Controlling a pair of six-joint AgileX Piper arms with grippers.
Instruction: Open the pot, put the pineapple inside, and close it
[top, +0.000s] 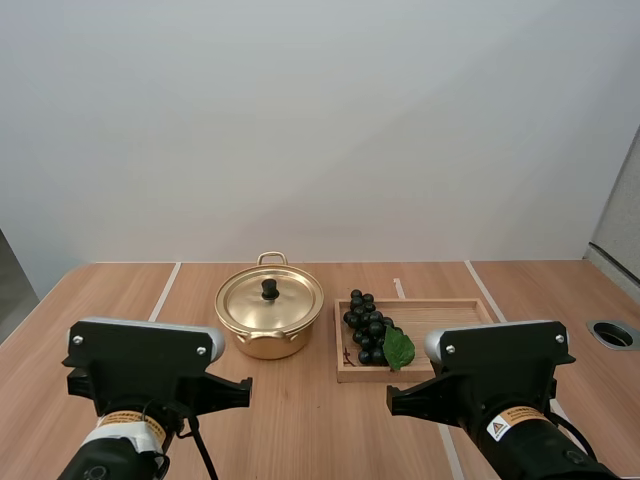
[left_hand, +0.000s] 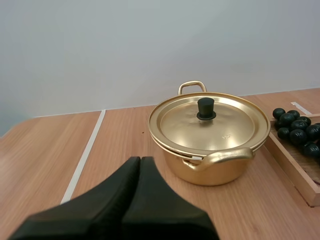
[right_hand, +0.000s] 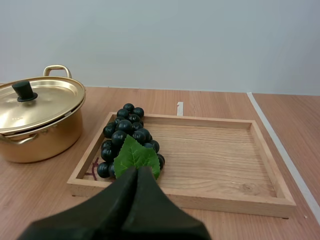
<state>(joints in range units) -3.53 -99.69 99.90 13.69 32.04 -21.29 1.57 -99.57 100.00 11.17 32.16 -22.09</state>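
A gold-coloured pot (top: 268, 318) sits on the wooden surface (top: 120, 300) with its lid (top: 270, 300) seated and the small black knob (top: 270, 289) upright at the centre, so the task's first step is not yet done. No pineapple is on view. The only fruit is a bunch of grapes (top: 367, 327), dark, with a green leaf (top: 398, 348), lying at the pot-side end of a wooden tray (top: 440, 312) just beside the pot. The left tool (left_hand: 140, 161) hangs short of the pot, its two black fingers pressed together into one wedge with nothing between them. The right tool (right_hand: 137, 171) hangs near the tray's front rail, facing the leaf, likewise closed and empty. The risks from here look plain. The knob is a small, smooth target, and an off-centre pinch could let the lid slip or tilt back onto the rim. The light pot could slide toward the tray if the lid is dragged rather than lifted. A grip that catches only the leaf or a few outer grapes may drop the bunch before it reaches the pot.
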